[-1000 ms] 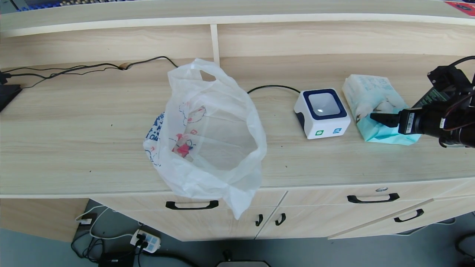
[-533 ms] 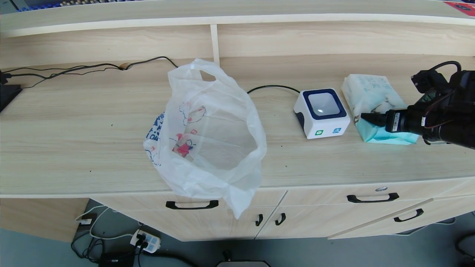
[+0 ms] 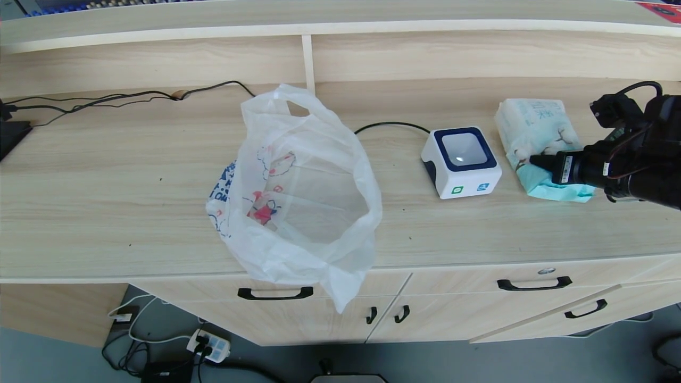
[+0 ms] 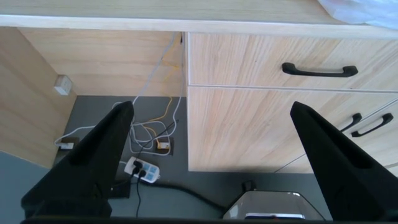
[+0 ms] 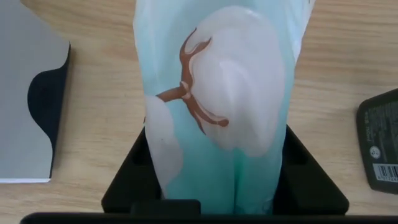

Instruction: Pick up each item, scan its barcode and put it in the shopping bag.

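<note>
Right gripper [image 3: 532,159] fingers clamped on tissue pack [image 3: 537,125]. Pack now tilted and shifted from prior spot: pickup under way. Scanner [image 3: 462,162] pass next. Left gripper [image 4: 208,115] fingers spread, empty.

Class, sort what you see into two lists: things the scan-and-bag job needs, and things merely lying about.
Job: tissue pack, scanner, shopping bag, right gripper.
Lying about: cables, black device, power strip.
</note>
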### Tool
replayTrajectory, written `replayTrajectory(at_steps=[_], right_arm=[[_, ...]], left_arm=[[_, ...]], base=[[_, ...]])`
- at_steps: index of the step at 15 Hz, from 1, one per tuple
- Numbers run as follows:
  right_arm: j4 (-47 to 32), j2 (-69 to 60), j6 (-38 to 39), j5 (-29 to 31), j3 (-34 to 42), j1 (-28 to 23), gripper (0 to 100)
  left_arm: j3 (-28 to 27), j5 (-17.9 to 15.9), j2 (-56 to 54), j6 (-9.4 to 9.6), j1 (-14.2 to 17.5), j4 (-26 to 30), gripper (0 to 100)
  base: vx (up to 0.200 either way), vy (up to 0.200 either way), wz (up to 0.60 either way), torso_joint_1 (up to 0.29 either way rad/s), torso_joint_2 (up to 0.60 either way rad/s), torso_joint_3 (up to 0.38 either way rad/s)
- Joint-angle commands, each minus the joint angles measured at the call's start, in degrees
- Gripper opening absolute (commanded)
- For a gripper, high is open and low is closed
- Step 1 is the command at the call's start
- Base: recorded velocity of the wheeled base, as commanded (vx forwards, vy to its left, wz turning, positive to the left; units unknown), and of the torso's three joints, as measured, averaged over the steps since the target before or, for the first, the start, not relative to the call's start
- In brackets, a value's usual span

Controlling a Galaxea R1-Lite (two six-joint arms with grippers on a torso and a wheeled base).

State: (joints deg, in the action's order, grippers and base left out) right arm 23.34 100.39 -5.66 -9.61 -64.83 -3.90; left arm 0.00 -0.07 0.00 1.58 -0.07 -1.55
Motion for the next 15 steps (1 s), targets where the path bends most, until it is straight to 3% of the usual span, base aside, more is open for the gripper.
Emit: replayTrajectory(at_steps=[1, 4, 5, 7, 10, 13, 15], right_arm=[[0.21, -8.63, 1.17, 0.03, 4.10, 2.06, 0], [-0.76, -24.80, 5.74, 4.51, 10.69, 8.38, 0], [-0.76, -32.80, 7.50, 4.77, 17.19, 14.98, 0], [-1.02, -44.05, 7.24, 4.86, 29.67, 21.65, 0], [-1.55, -54.95, 8.29, 7.23, 43.03, 25.35, 0], [-2.25, -59.87, 13.74, 6.62, 47.16, 28.95, 0], [-5.24, -59.34, 14.53, 6.09, 43.21, 31.06, 0]], left_arm=[[0.00, -0.01, 0.09, 0.09, -0.01, -0.03, 100], [0.00, -0.01, 0.09, 0.09, -0.01, -0.03, 100], [0.00, -0.01, 0.09, 0.09, -0.01, -0.03, 100], [0.00, -0.01, 0.09, -0.09, -0.01, 0.05, 100], [0.00, -0.01, 0.09, -0.09, -0.01, 0.14, 100], [0.00, -0.01, 0.09, -0.27, -0.01, 0.14, 100], [0.00, -0.01, 0.09, -0.27, -0.01, 0.14, 100]], base=[[0.000, 0.000, 0.00, 0.000, 0.00, 0.000], [0.000, 0.000, 0.00, 0.000, 0.00, 0.000], [0.000, 0.000, 0.00, 0.000, 0.00, 0.000], [0.000, 0.000, 0.00, 0.000, 0.00, 0.000], [0.000, 0.000, 0.00, 0.000, 0.00, 0.000], [0.000, 0.000, 0.00, 0.000, 0.00, 0.000], [0.000, 0.000, 0.00, 0.000, 0.00, 0.000]])
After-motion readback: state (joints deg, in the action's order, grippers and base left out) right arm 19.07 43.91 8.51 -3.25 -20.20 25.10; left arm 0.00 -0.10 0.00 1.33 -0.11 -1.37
